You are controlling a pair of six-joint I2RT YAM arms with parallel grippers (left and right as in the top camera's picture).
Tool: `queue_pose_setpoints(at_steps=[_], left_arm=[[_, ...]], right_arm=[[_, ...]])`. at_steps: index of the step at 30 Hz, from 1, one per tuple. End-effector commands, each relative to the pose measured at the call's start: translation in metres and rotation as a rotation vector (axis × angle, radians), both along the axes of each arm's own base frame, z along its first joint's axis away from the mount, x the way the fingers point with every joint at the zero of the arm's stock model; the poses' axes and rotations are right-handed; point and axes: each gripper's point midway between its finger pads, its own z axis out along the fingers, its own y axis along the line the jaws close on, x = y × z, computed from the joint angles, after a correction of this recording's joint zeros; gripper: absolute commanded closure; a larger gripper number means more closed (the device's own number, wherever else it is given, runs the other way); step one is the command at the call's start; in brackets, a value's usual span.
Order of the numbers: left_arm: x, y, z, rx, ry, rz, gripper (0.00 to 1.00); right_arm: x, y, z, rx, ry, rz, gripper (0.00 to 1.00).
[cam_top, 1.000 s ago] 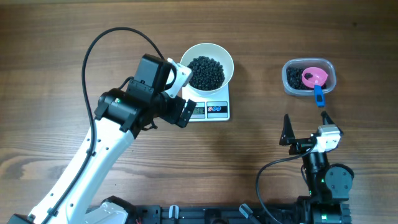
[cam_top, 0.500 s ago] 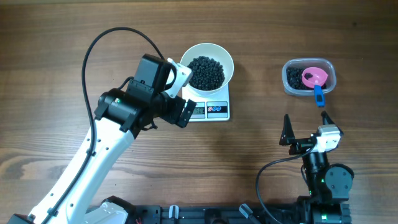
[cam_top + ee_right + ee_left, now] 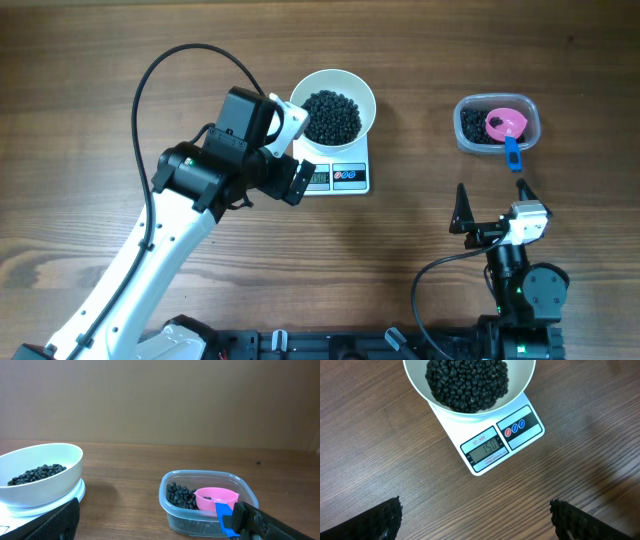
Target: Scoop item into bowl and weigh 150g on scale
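Left end effector (image 3: pixel 476 524), jaws wide and empty, hovers at the 9 o'clock side of the small flat white digital scale (image 3: pixel 454 427), seen from overhead. Right end effector (image 3: pixel 493 200), equally spread and empty, sits at 6 o'clock of a clear plastic tub (image 3: pixel 210 476) holding a pink scoop cup (image 3: pixel 216 497). The left arm hides the scale's left edge overhead. The round white bowl (image 3: pixel 522 380) on the scale holds matte black beans (image 3: pixel 467 382), and the display reads 150.
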Motion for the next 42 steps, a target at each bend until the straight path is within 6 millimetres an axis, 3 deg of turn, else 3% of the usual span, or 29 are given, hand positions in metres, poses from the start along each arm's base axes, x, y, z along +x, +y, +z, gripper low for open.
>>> queue_pose_setpoints(at_steps=[1,35,38,42], left_arm=[[-0.002,-0.003,-0.002,-0.013,0.013,-0.001,0.0],[-0.007,0.0,-0.005,-0.002,0.036,-0.001,0.0],[-0.008,0.0,0.0,-0.012,0.017,-0.001,0.0],[-0.009,0.012,0.023,-0.029,-0.055,0.047,0.0]], right_arm=[[0.0,-0.002,0.002,-0.013,-0.01,-0.014,0.0],[0.0,-0.002,0.002,-0.013,-0.01,-0.014,0.0],[0.0,-0.002,0.002,-0.013,-0.01,-0.014,0.0],[0.0,-0.002,0.002,-0.012,-0.01,-0.014,0.0]])
